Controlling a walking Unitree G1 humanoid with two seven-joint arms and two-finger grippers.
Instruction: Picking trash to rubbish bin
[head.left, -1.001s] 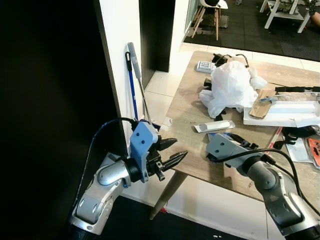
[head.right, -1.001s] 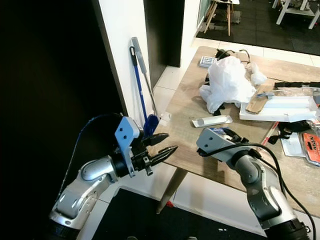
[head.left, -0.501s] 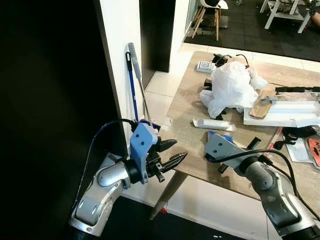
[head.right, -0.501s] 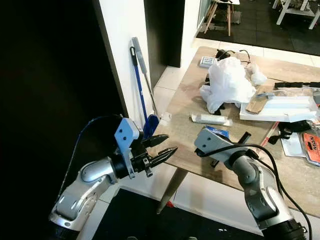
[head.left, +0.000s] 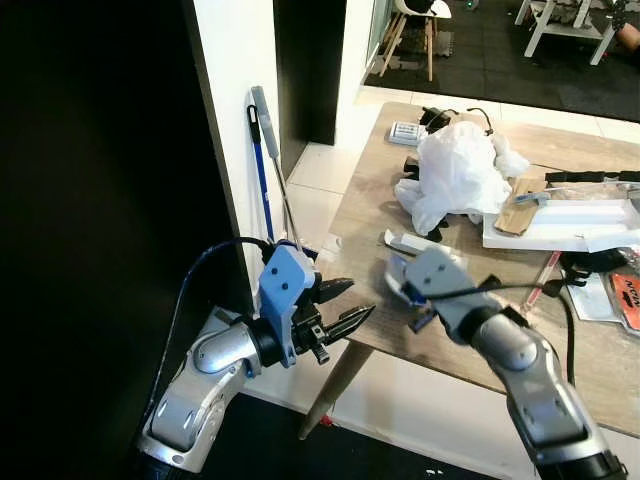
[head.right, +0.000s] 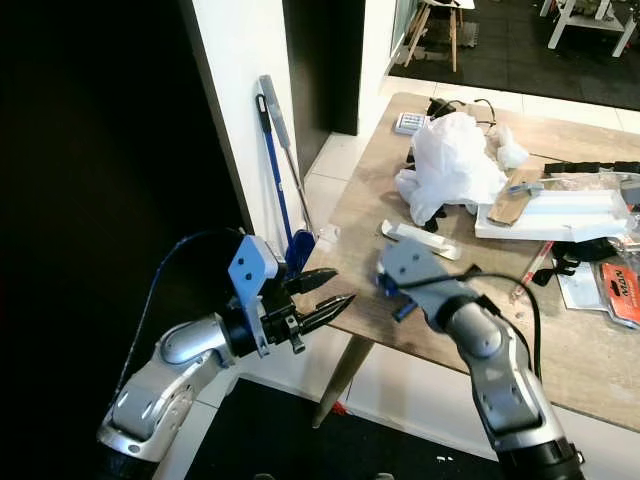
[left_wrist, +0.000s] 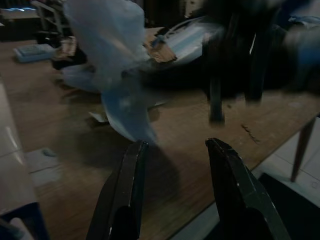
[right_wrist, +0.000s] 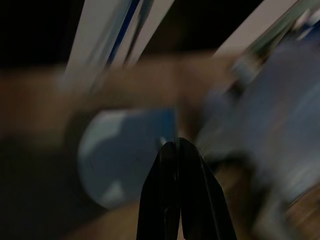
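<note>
The right end effector (right_wrist: 176, 150) has its two black fingers pressed together, tips meeting; the wrist view is badly blurred, but a piece of trash is pinched between them. In the head views the right arm reaches over the near left part of the worktop (head.left: 370, 215), its grey wrist housing beside a small blue and white piece of trash (head.left: 398, 287) that the fingers hold clear of the wood surface. A flat white wrapper (head.left: 405, 243) lies on the worktop just beyond the wrist.

The left end effector (head.left: 345, 306) hangs off the worktop's near left corner, fingers (left_wrist: 125, 195) parted with a clear gap and nothing between them, pointing toward the table edge.

Farther back on the worktop sits a crumpled white plastic bag (head.left: 458, 172), with a piece of brown cardboard (head.left: 515, 212) and a long white box (head.left: 565, 225) to its right. A small keypad (head.left: 405, 132) lies at the far end. A blue-handled mop (head.left: 263, 180) leans against the white wall (head.left: 235, 90) left of the worktop.
</note>
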